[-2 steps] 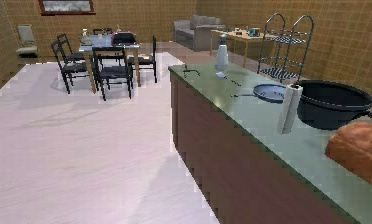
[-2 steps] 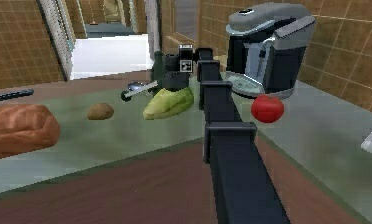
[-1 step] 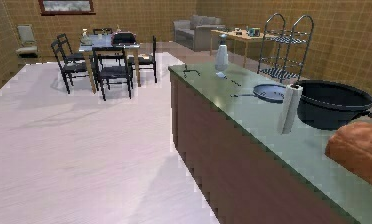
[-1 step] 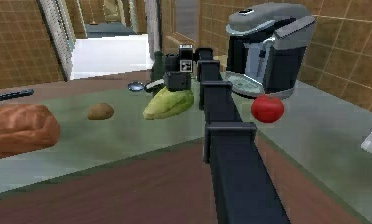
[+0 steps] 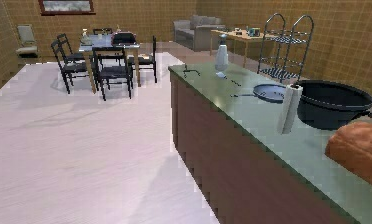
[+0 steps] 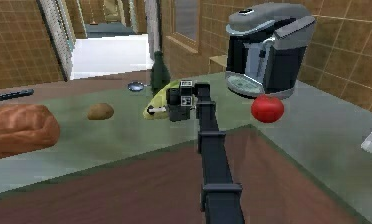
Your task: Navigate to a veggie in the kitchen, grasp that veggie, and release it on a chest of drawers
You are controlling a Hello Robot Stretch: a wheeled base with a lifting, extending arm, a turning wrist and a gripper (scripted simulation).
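Observation:
On the green countertop point(image 6: 324, 130) in the arm side view lies a brown oval thing like a potato point(image 6: 100, 111). A red round tomato point(image 6: 267, 108) sits to the right of the arm, below the coffee machine. The dark arm bar point(image 6: 215, 160) rises over the counter's front edge. At its far end my gripper point(image 6: 160, 105) reaches left to a yellow-green thing point(image 6: 148, 110) that lies on the counter. I cannot tell whether the gripper holds anything.
A bread loaf point(image 6: 22, 127) lies at the left, and a dark bottle point(image 6: 159, 70) and a coffee machine point(image 6: 264, 50) stand behind. Ahead, the counter point(image 5: 244, 115) carries a black pot point(image 5: 332, 103), a paper roll point(image 5: 288, 108) and a frying pan point(image 5: 270, 92). A dining table with chairs point(image 5: 106, 60) stands across open floor.

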